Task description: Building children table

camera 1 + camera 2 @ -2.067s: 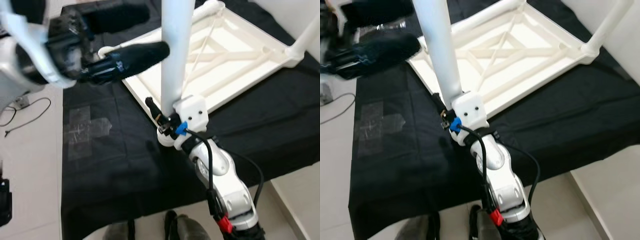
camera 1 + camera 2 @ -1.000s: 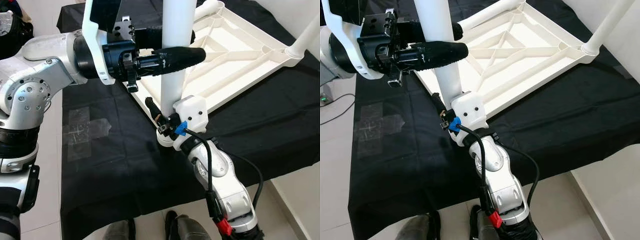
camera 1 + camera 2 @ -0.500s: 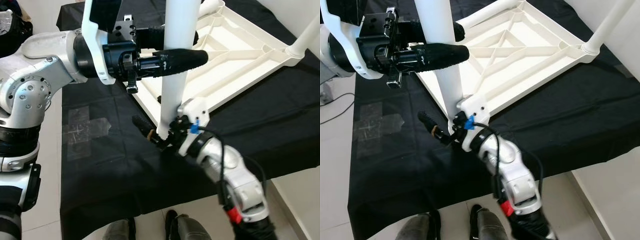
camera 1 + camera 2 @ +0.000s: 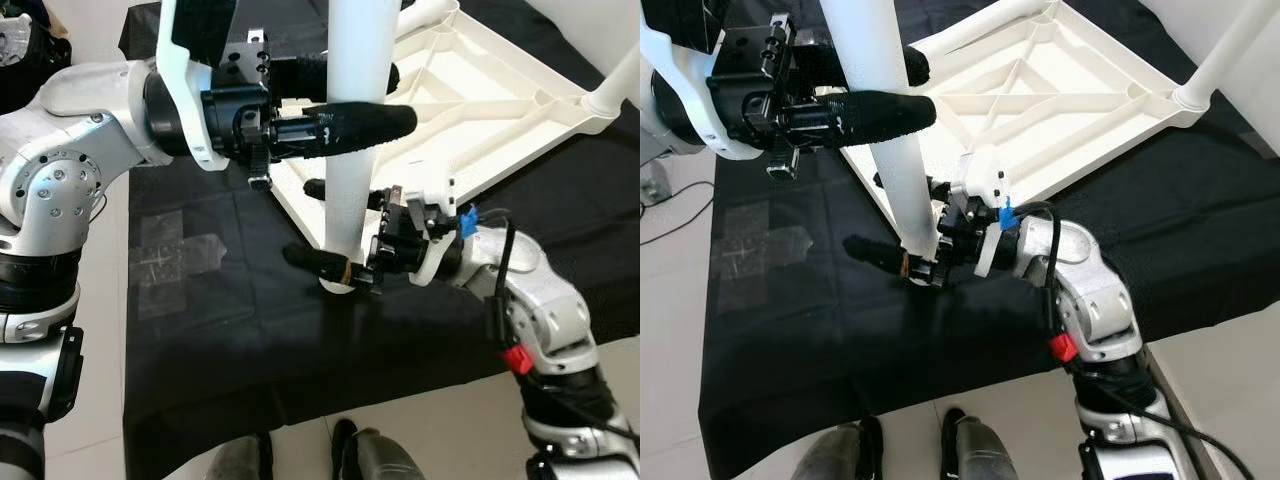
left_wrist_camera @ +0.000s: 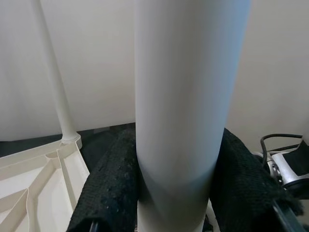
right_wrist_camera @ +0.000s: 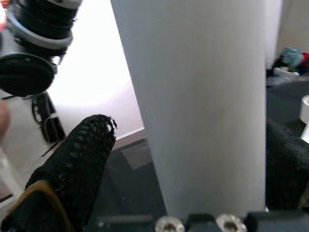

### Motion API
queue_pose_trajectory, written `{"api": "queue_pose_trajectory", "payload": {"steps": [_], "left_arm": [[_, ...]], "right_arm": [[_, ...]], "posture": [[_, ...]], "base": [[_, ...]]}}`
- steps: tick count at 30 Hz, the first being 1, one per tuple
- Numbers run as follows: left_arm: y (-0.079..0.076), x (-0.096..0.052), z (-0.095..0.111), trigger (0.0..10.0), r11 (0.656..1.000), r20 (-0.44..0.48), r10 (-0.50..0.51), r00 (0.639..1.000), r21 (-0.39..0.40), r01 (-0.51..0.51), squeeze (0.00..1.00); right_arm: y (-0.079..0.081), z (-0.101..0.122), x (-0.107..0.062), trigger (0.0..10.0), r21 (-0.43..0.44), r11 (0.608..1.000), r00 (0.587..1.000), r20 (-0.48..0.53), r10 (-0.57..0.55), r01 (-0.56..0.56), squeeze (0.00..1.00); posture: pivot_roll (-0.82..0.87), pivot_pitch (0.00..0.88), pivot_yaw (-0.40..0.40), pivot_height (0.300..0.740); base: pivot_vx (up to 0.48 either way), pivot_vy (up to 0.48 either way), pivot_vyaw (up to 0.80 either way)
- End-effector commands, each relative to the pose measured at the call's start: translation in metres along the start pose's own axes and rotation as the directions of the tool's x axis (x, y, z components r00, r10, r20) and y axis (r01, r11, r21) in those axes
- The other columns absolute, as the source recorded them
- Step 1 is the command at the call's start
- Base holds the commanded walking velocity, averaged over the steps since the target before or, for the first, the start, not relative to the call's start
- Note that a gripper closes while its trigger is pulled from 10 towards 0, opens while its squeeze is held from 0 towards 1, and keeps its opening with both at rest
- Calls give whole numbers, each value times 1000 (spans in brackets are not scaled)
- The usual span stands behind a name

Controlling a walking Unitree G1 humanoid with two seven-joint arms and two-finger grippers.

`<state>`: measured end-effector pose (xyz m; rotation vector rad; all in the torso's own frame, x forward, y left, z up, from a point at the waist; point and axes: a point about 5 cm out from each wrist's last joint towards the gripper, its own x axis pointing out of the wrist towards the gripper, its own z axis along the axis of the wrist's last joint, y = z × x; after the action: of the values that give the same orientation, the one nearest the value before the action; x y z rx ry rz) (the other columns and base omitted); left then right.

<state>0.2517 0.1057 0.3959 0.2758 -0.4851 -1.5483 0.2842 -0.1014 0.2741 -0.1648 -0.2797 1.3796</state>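
Both end effectors [image 4: 340, 95] [image 4: 322, 222] around leg [image 4: 352, 150]

Illumination: bright, even, diffuse. Head views sharp. Right wrist view: backlit glare behind the table leg [image 6: 203, 96]; near fingertips [image 6: 82, 154] soft-focused.

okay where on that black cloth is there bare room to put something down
Bare black cloth lies on the robot's left and along the near edge, around the clear tape patch. It is crowded where both grippers surround the upright white table leg beside the upturned white plastic tabletop.
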Motion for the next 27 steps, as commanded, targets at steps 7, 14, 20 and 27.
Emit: {"api": "queue_pose_trajectory", "payload": {"steps": [7,14,20,27], "left_arm": [[-4,2,-5,0,999,-26,-33,999,-27,32,0],[-5,1,-4,0,999,-27,-42,999,-28,41,0],[-6,2,-5,0,999,-25,-45,999,-16,44,557],[-2,2,-4,10000,999,-41,-32,999,0,32,1000]], "right_arm": [[-3,7,-2,0,13,993,993,30,116,-116,0],[-4,9,-8,0,14,987,987,19,162,-163,0],[1,6,-10,0,22,985,985,25,172,-173,0],[3,3,-10,0,26,991,991,44,130,-131,0]], "posture": [[68,279,-4,740],[65,278,-1,740],[63,260,-1,740],[66,271,9,740]], "base": [[0,0,0],[0,0,0],[0,0,0],[0,0,0]]}}
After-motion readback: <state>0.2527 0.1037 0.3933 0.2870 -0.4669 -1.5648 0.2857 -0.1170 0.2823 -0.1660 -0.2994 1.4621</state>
